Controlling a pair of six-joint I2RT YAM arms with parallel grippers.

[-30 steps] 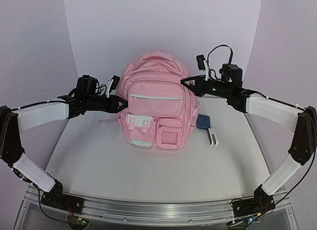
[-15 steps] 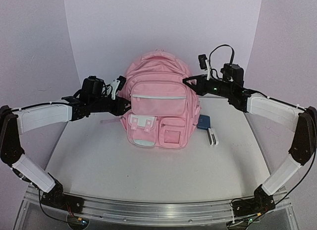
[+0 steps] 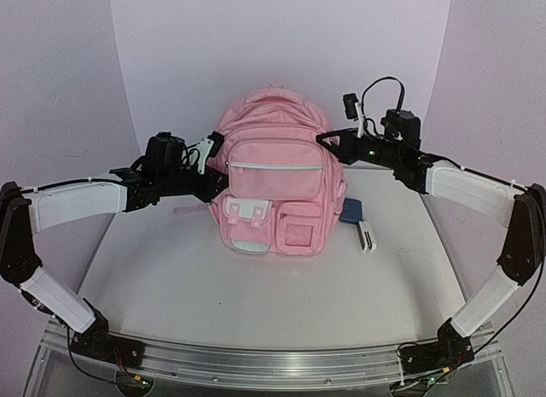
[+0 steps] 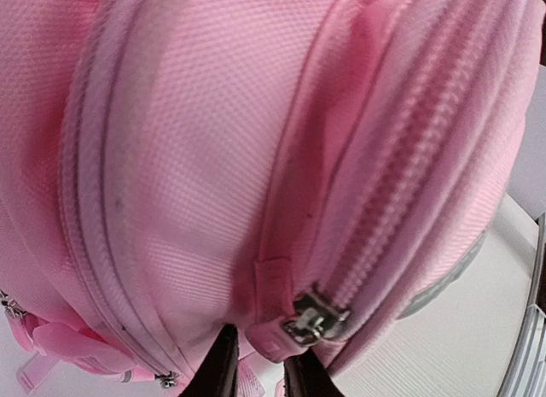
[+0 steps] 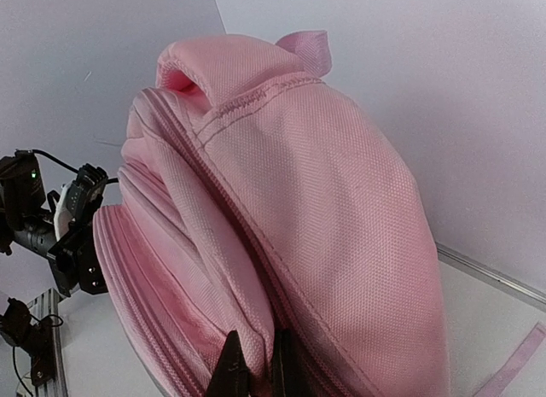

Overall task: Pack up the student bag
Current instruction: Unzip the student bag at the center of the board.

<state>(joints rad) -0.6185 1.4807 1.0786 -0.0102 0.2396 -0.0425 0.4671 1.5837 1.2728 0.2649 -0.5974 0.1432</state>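
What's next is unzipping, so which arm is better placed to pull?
Left. The left gripper sits at the zipper slider, not yet closed on the pink pull tab; the right gripper only pinches student bag fabric.

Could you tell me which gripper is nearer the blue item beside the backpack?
Right: the right gripper is at the backpack on the same side as the blue item; the left gripper is across the backpack.

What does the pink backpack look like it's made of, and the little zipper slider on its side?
The backpack looks like woven synthetic fabric, probably nylon or polyester: a fine matte grid weave shows. The zipper slider looks like metal: silvery, with small glints. The zipper teeth seem pink plastic, though that is less clear.
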